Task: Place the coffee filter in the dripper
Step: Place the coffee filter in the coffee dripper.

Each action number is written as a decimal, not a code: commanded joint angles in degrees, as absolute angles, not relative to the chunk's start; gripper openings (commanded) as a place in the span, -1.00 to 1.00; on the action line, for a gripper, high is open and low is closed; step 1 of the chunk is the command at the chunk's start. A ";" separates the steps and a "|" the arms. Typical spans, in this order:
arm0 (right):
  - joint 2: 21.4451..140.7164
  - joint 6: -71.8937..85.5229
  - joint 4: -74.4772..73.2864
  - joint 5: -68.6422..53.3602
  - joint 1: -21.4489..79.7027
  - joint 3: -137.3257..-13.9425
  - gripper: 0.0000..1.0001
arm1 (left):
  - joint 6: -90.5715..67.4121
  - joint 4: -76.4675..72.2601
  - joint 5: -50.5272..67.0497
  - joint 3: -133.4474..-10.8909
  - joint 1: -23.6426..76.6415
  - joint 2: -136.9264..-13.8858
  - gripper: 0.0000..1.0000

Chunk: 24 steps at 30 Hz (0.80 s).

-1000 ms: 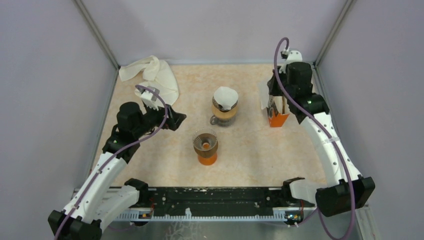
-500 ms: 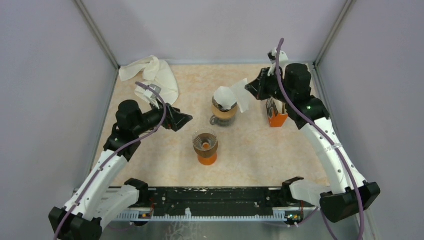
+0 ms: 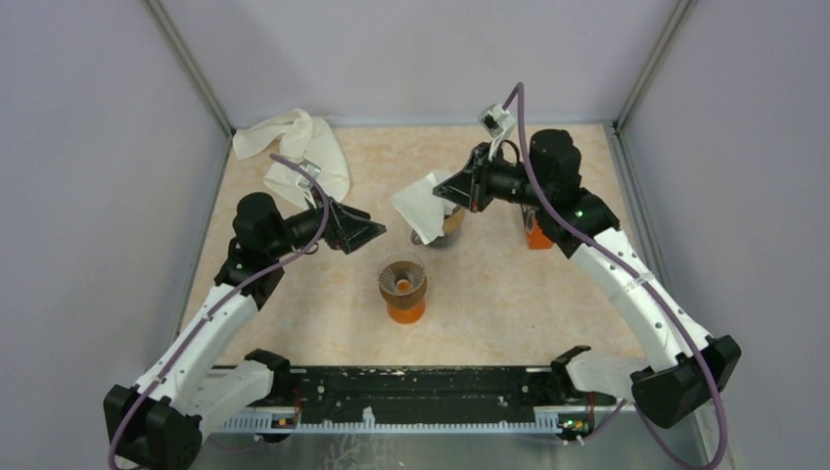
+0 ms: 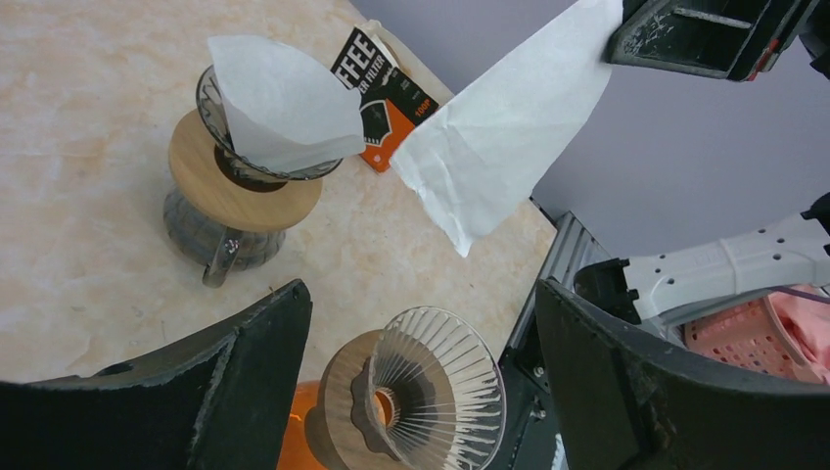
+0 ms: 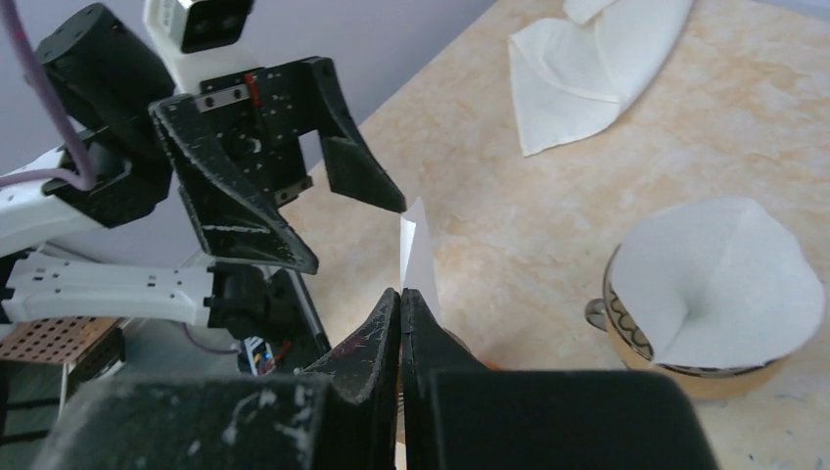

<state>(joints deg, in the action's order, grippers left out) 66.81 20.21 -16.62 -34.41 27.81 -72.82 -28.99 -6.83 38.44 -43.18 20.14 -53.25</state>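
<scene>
- Top external view: we see the bench closed in by walls on the left, far and right sides, with a black rail along the near edge.
- The widest bare stretch lies right of the dripper, out toward the right wall. There is more bare surface near and left of it.
- The far left corner is taken by crumpled white material, and an orange packet stands at far right.
- The dripper stands upright near the middle of the bench: a ribbed clear cone on an orange base, with nothing in it.
- Just beyond it stands a glass carafe with a wooden collar, and a second filter sits in its top.
- The right end effector is closed tight, pinching the coffee filter by one edge.
- The coffee filter hangs in the air above the carafe, beyond the dripper and touching neither. It is white, flat and fan-shaped, lightly creased, with its point aimed down.
- From the right wrist we see the coffee filter edge-on, as a thin sliver.
- The left end effector hovers left of the dripper with its jaws spread wide and nothing between them.
</scene>
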 commanded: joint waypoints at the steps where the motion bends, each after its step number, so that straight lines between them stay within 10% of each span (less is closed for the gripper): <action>1: 68.19 21.02 -11.77 -39.86 29.93 -73.55 -1.00 | -32.33 -14.15 42.53 -41.55 20.04 -54.04 0.76; 24: 71.81 18.98 -13.16 -44.56 34.10 -75.75 -1.00 | -32.51 -18.36 51.11 -41.29 20.03 -57.15 0.09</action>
<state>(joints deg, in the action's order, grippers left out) 71.44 19.99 -15.59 -43.86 33.61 -72.86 -32.25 -15.29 47.86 -41.82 20.14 -57.19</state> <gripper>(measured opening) 0.005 0.589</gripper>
